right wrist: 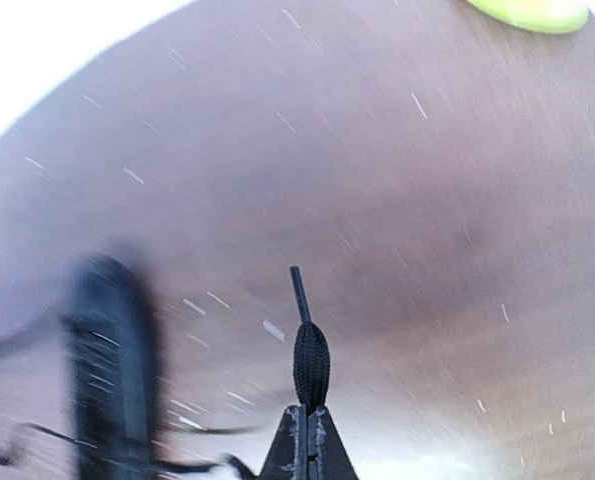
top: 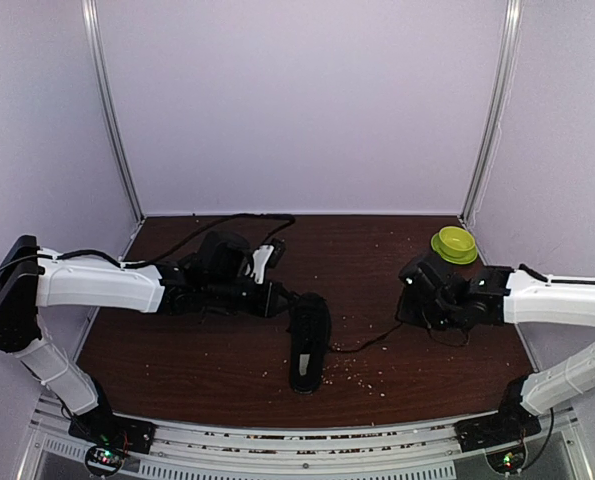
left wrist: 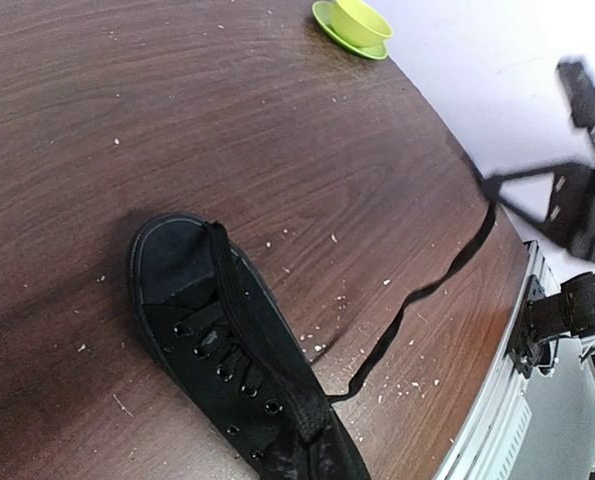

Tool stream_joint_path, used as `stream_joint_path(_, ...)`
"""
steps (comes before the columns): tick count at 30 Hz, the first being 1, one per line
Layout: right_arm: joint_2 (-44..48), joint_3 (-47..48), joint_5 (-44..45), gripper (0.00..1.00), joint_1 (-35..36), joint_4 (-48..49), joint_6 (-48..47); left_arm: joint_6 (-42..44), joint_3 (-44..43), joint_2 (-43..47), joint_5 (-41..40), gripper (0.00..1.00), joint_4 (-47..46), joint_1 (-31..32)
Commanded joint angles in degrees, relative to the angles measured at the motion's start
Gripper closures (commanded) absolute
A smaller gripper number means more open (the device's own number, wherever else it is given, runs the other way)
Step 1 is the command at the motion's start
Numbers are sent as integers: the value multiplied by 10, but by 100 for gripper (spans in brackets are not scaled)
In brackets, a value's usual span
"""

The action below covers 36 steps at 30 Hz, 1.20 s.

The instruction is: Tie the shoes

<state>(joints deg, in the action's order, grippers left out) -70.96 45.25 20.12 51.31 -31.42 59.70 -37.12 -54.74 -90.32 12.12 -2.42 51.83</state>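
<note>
The black sneaker (top: pixel 309 342) lies in the middle of the table, one end towards the front edge. In the left wrist view the sneaker (left wrist: pixel 207 340) fills the lower left; one lace (left wrist: pixel 422 295) trails right across the table to my right gripper (left wrist: pixel 585 190). My right gripper (right wrist: pixel 306 415) is shut on the lace end (right wrist: pixel 311 362), whose aglet sticks out past the tips. In the top view it (top: pixel 414 296) holds the lace (top: pixel 369 342) right of the shoe. My left gripper (top: pixel 280 298) sits at the shoe's far end; its fingers are hidden.
A green bowl (top: pixel 454 244) on a saucer stands at the back right and also shows in the left wrist view (left wrist: pixel 358 24). White crumbs litter the brown table (top: pixel 377 260). Black cables lie at the back left. The right wrist view is motion-blurred.
</note>
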Motion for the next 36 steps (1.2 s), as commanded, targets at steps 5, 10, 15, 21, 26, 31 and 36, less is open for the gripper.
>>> stream_joint_path(5, -40, 179, 1, 100, -24, 40, -127, 54, -42, -34, 65, 100, -36, -3)
stream_joint_path(10, -84, 242, -37, 100, -23, 81, -138, 71, -70, -71, 91, 100, -36, -3)
stream_joint_path(15, -112, 290, -56, 100, -23, 103, -146, 82, -86, -92, 107, 100, -31, -3)
stream_joint_path(21, -138, 335, -69, 100, -24, 99, -157, 93, -107, -110, 109, 100, -15, -3)
stream_joint_path(26, -146, 350, -76, 100, -24, 100, -157, 98, -130, -129, 109, 99, 0, -3)
stream_joint_path(31, -148, 352, -80, 100, -25, 104, -156, 104, -151, -142, 108, 97, 20, -3)
stream_joint_path(36, -149, 351, -86, 100, -27, 106, -157, 105, -153, -144, 113, 94, 13, -3)
